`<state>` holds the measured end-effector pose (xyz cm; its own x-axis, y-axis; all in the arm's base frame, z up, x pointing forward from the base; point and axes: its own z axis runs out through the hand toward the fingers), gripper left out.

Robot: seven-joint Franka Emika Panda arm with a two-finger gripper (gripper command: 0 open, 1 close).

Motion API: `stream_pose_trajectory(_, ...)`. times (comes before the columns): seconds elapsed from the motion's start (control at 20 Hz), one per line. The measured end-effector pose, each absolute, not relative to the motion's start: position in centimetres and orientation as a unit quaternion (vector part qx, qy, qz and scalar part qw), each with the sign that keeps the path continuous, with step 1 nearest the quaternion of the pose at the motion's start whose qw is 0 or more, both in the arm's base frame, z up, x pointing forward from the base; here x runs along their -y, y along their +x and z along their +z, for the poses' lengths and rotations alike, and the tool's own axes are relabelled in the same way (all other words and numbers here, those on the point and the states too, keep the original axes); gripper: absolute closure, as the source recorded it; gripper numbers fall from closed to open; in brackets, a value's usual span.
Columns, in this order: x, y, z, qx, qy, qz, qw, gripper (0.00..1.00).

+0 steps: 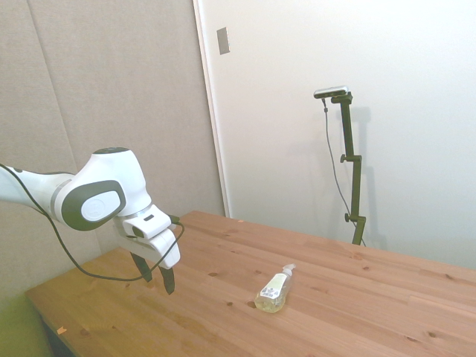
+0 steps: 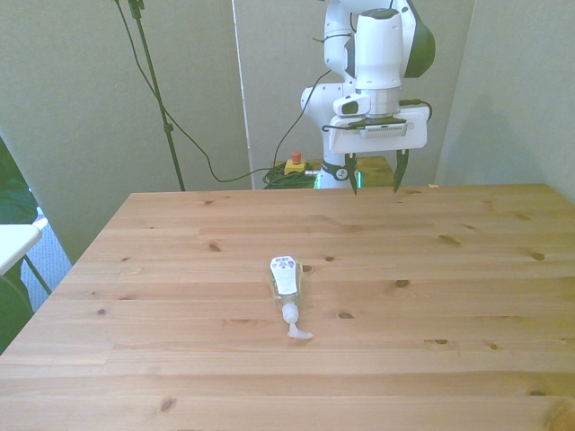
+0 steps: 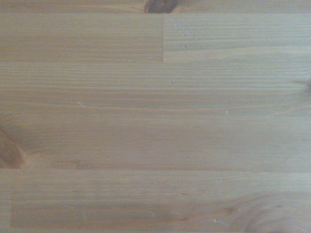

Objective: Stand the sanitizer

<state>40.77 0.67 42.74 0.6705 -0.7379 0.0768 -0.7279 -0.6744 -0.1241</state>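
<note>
The sanitizer [image 1: 275, 289] [image 2: 286, 283] lies flat on its side near the middle of the wooden table [image 2: 449, 296]. It is a small clear bottle with pale yellowish liquid, a light label and a white pump nozzle. My gripper [image 1: 158, 277] [image 2: 375, 179] hangs above the table's robot-side edge, well apart from the bottle. Its two dark fingers [image 2: 399, 171] point down, spread open, with nothing between them. The wrist view holds only bare wood planks [image 3: 155, 126].
A red-and-yellow button box [image 2: 293, 165] and cables lie on a raised surface behind the table in the front view. A white surface edge [image 2: 13, 241] shows at the front view's left.
</note>
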Motion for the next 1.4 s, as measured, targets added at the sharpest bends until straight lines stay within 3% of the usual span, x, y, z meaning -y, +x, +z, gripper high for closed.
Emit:
stream_pose_trajectory(0.35, 1.8, 43.6, 44.5, -0.421, -0.901, -0.093, 0.045, 0.00)
stream_pose_trajectory(0.65, 7.4, 51.1, 45.2, -0.449, -0.883, -0.131, 0.045, 0.00)
stream_pose_trajectory(1.05, 13.2, 63.1, 41.9, -0.476, -0.866, -0.148, 0.041, 0.00)
stream_pose_trajectory(1.4, 15.4, 68.3, 38.5, -0.491, -0.860, -0.134, 0.031, 0.00)
